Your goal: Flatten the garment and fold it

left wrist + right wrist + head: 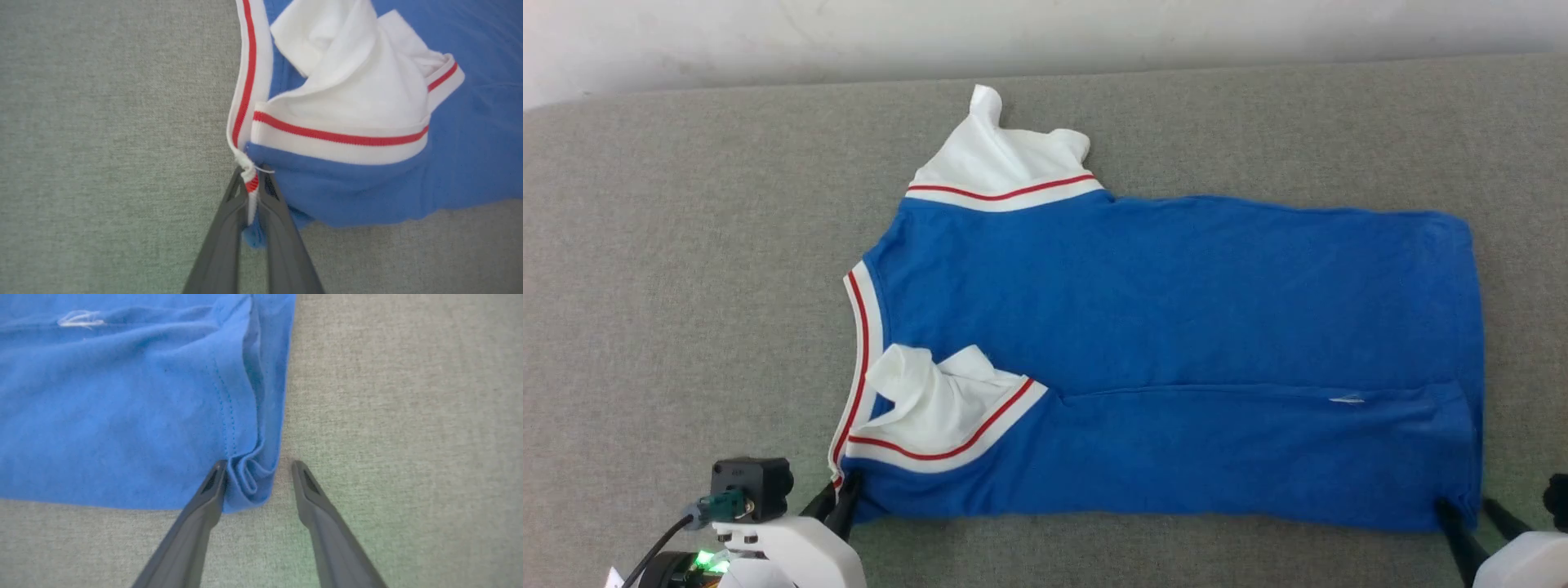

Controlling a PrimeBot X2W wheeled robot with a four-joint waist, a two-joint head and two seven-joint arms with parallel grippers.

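The garment (1176,310), a bright blue T-shirt, lies spread on the grey fabric surface with its neckline to the left and its hem to the right. Its near long edge is folded over onto the body. One white sleeve (1001,159) sticks out at the far side; the other sleeve (931,400) lies crumpled on the blue. My left gripper (843,490) is shut on the striped neckline trim (250,183) at the near left corner of the garment (367,183). My right gripper (258,465) stands open at the near hem corner (249,477), bunched cloth between its fingers.
The grey woven surface (686,245) shows around the shirt on all sides. A pale wall (1045,33) borders it at the back. The left arm's white wrist with a black camera block (750,482) sits at the lower left.
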